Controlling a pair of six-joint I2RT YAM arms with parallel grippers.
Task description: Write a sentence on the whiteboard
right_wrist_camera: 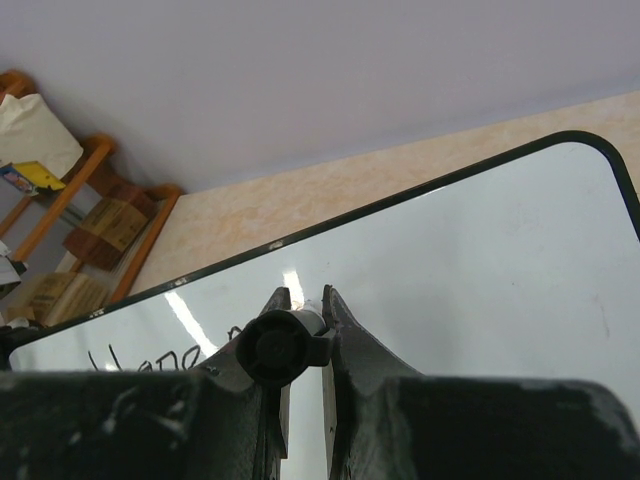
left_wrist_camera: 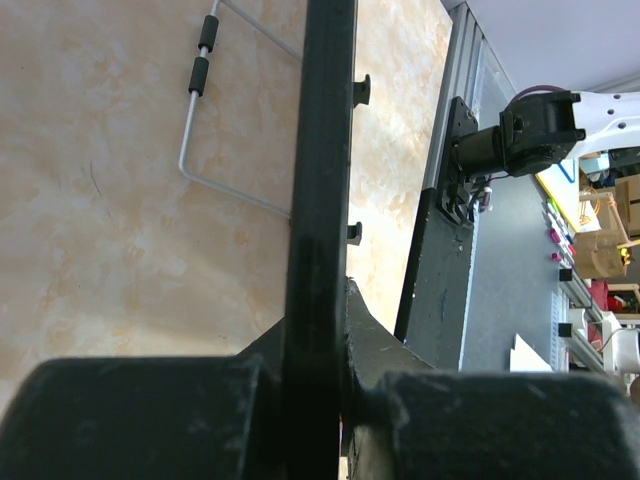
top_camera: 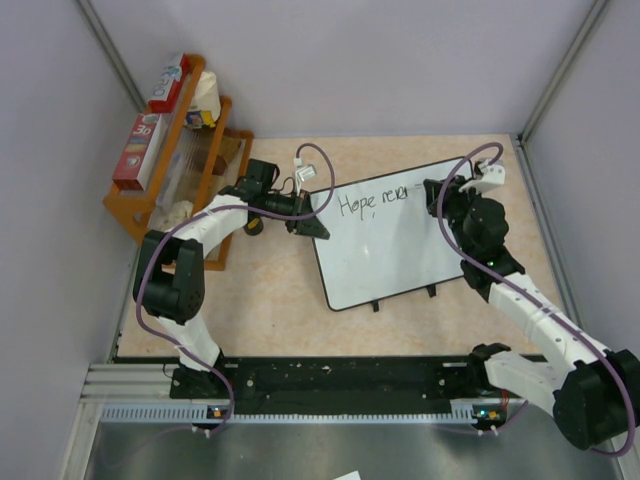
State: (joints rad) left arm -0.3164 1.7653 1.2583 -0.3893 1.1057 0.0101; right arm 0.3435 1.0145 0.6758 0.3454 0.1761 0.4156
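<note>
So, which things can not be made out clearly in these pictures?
- The tip of the marker: right wrist view, hidden behind its own body and the right gripper.
- The second word of the sentence: top view, too small; the right arm may cover more.
- The face of the whiteboard: left wrist view, seen edge-on only, in the left gripper.

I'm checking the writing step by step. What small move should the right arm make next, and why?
Probably ease the right pincer a little rightward along the line, marker at the whiteboard: the sentence stops beside it, bare board lies beyond, and the left pincer clamps the board's left rim.
</note>
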